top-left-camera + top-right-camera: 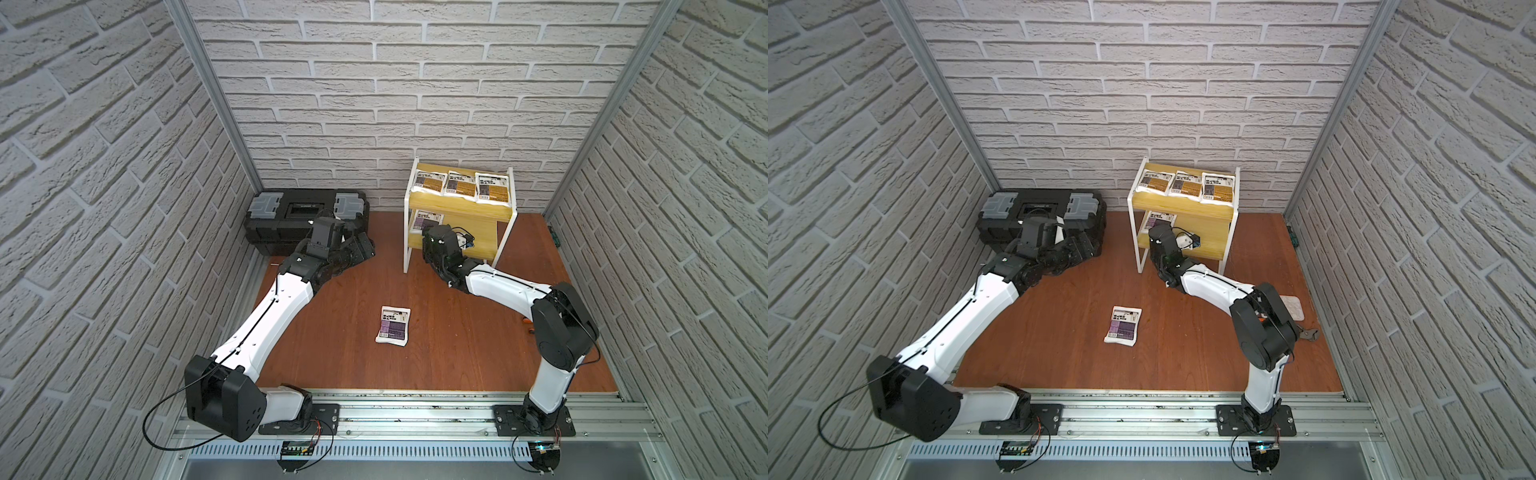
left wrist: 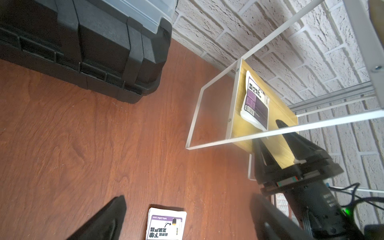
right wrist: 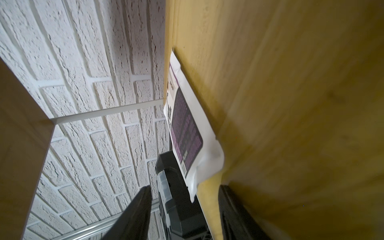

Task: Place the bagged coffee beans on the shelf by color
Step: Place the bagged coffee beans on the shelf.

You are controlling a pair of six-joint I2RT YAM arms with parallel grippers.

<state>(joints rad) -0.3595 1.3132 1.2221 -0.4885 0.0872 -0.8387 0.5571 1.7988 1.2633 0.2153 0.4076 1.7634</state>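
Nearest the lens in both top views runs the aluminium rail (image 1: 415, 409) along the front edge, and beyond it spreads the brown wooden tabletop (image 1: 332, 361). One purple-labelled coffee pouch (image 1: 392, 325) lies flat in the open middle of that tabletop, well apart from everything else. Against the back wall stand a black toolbox (image 1: 305, 216) and, beside it, the two-tier shelf (image 1: 461, 210). The shelf's upper board carries three mustard-yellow pouches (image 1: 460, 185) side by side in a row. On its lower board, toward the end nearer the toolbox, lies a second purple pouch (image 2: 254, 99), flat with its label up.

The right gripper (image 2: 268, 133) reaches in at that lower board with its jaws well parted. The pouch's near corner sits between the fingers (image 3: 135, 207), and the right wrist view shows a clear gap beside it, so nothing is clamped. The left gripper (image 2: 187, 198) hovers just in front of the toolbox, jaws spread wide and holding nothing. The left wrist view looks between them down to the pouch on the tabletop.
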